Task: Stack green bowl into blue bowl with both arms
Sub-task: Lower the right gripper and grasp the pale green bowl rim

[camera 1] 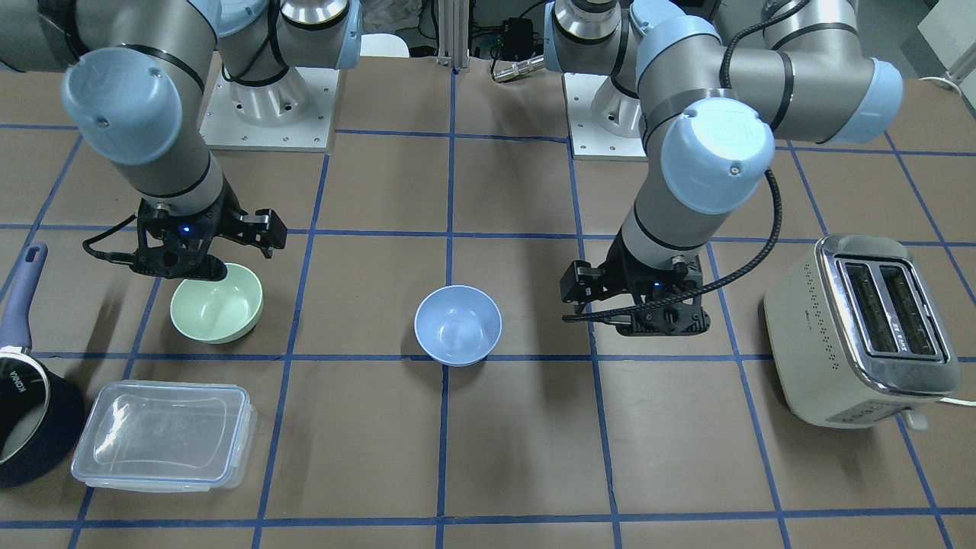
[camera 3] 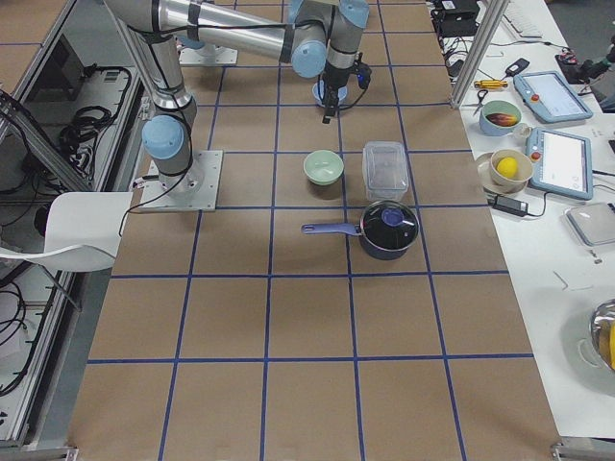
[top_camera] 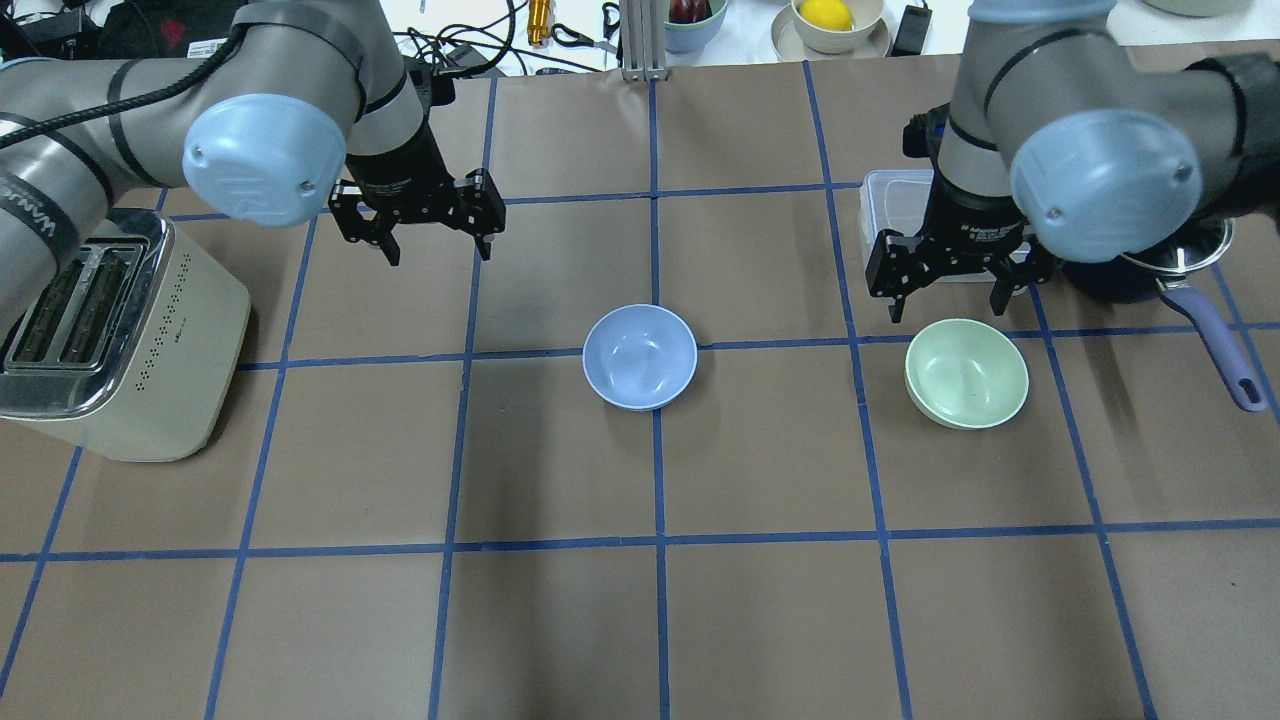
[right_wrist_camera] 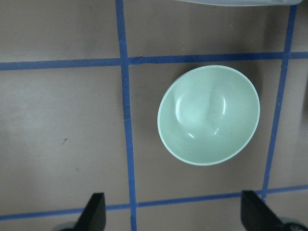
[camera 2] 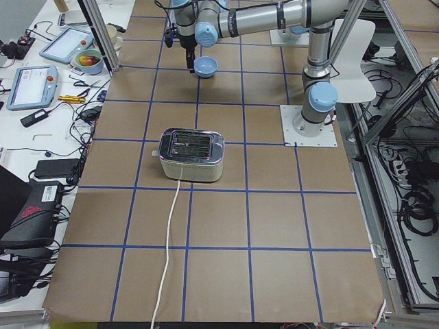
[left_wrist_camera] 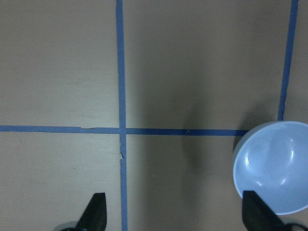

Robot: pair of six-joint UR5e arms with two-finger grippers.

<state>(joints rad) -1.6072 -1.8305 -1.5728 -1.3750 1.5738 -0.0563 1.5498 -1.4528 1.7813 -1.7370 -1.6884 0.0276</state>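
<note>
Overhead exterior view: nearest, the blue bowl (top_camera: 640, 357) sits upright mid-tabletop (top_camera: 760, 620), with the green bowl (top_camera: 966, 373) upright well to its right. Both are empty and not yet stacked. Likely trouble: a pinch on the green bowl's smooth rim could slip or tip it, and a crooked lowering could shove the blue bowl aside. Farther back, the right hand (top_camera: 947, 305) hangs fingers-down just beyond the green bowl, fingers apart, holding nothing. The left hand (top_camera: 440, 255) hovers beyond and left of the blue bowl, likewise spread and empty.

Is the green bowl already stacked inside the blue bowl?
No, the green bowl sits on the table apart from the blue bowl.
</note>
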